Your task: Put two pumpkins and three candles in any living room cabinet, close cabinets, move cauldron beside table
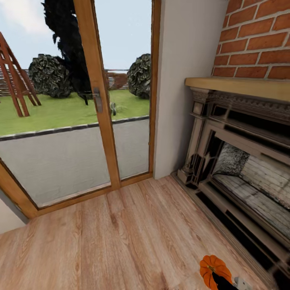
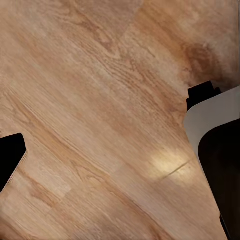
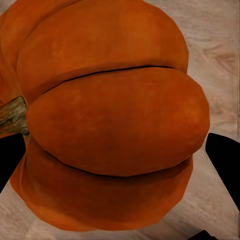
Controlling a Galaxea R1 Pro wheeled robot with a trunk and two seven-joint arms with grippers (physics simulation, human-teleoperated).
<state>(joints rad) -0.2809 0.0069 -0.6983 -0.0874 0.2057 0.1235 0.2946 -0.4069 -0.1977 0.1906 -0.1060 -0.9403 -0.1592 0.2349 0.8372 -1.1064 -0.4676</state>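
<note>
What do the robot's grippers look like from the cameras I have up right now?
The left gripper has black fingertips; one finger has a pale grey-white rounded body with a black tip. The right gripper also shows black fingertips in its wrist view; in the head view it is a dark finger beside a pale grey part. No cables or markings are visible.

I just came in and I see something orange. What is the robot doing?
The robot is carrying a pumpkin in its right gripper. The right wrist view shows the dark fingers on either side of it, with the stem sideways. In the head view the pumpkin sits low, above the wooden floor, near a fireplace and a glass door. The left gripper holds nothing. No cabinet is in sight.
</note>
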